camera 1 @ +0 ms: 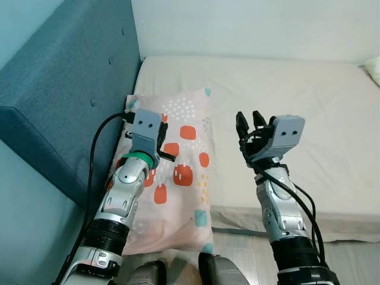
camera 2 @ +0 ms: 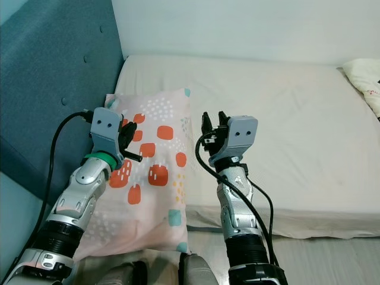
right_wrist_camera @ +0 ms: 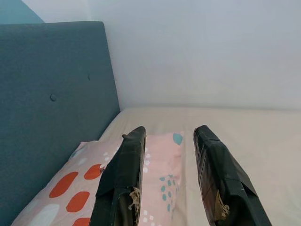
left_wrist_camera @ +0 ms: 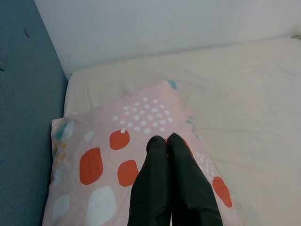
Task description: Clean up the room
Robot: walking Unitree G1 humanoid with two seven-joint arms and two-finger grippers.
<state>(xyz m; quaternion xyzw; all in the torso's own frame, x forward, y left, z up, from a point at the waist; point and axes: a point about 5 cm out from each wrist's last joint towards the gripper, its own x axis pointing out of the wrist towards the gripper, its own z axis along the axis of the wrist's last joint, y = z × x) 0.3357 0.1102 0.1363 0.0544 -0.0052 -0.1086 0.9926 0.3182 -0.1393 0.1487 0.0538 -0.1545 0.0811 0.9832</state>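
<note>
Left end effector (left_wrist_camera: 167,141): fingers pressed together, tips touching, nothing between them. It's raised over the pillow (camera 1: 178,178), not touching it as far as the head views show; the wrist view looks along the closed fingers (left_wrist_camera: 155,183) down at the pillow's top half.

Right end effector (right_wrist_camera: 169,136): fingers spread with a clear gap, empty. It hovers above the bare mattress (camera 1: 285,89), just beside the pillow's right edge, pointing toward the headboard corner. In its wrist view the two fingertips (right_wrist_camera: 129,160) frame the pillow's far corner and the wall (right_wrist_camera: 197,52) behind.

Pillow: pink, with red-orange blocks, white dots and teal patches. Lies lengthwise along the bed's left side, its left edge against the blue padded headboard (camera 1: 65,89). Near end overhangs the mattress edge toward the floor (camera 1: 249,243); far end stops short of the wall. Surface looks flat, slightly wrinkled.

Mattress: cream sheet, some faint creases and marks. It runs from the headboard to the right edge of the view.

Second pillow (camera 2: 365,80): whitish, at the far right edge of the bed, well apart from both arms. Only a corner is visible, pattern too small to tell.

Both silver arms come up from the bottom, with black cables looping along each forearm. Left wrist carries a green ring (camera 1: 138,157).
</note>
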